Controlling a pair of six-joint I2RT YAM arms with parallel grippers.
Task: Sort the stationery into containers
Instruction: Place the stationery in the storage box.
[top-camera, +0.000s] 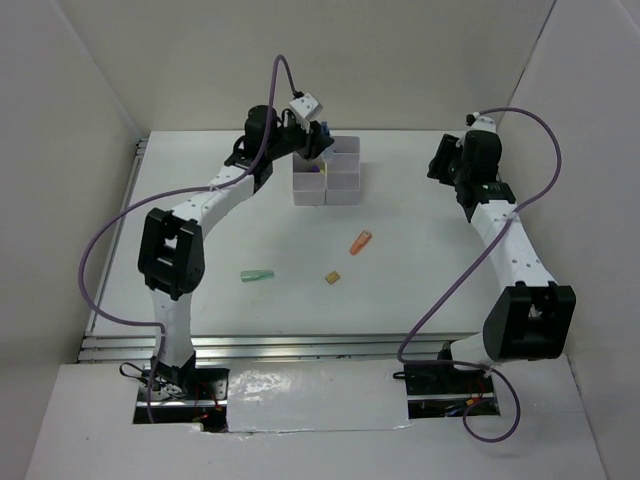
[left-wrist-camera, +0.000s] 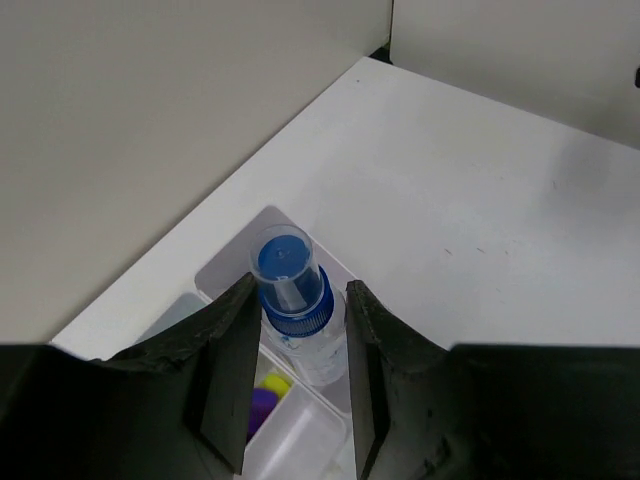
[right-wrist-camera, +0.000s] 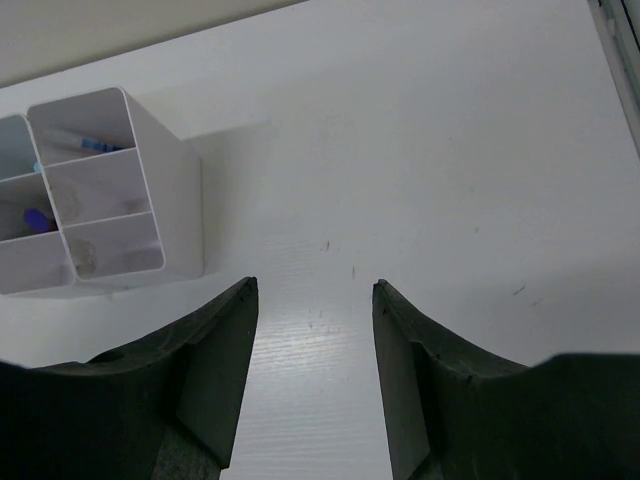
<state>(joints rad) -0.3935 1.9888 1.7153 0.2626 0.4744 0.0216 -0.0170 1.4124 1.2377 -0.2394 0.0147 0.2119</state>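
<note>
Here, a small white tube with a blue cap (left-wrist-camera: 288, 270) is gripped by the left pincer (left-wrist-camera: 300, 292), whose two dark fingers are closed against its sides. The tube is held over a corner compartment of the cluster of joined white square plastic bins (left-wrist-camera: 225, 268); whether its base rests inside cannot be told. In a neighbouring compartment a purple item (left-wrist-camera: 262, 403) and a yellow item (left-wrist-camera: 276, 383) are seen side by side.

On the white worktop (top-camera: 420, 285), nearer the arm bases and well apart from the bins, three pieces are left lying: a short orange marker (top-camera: 360, 242), a tiny tan block (top-camera: 331, 277) and a green marker (top-camera: 257, 275), the block lying between the two markers.

The right pincer (right-wrist-camera: 312, 290) is about half open with nothing between its fingers, and is held over bare worktop to the right of the bins. From its wrist view, a thin pen with a blue part (right-wrist-camera: 88, 145) is seen in a far compartment.
</note>
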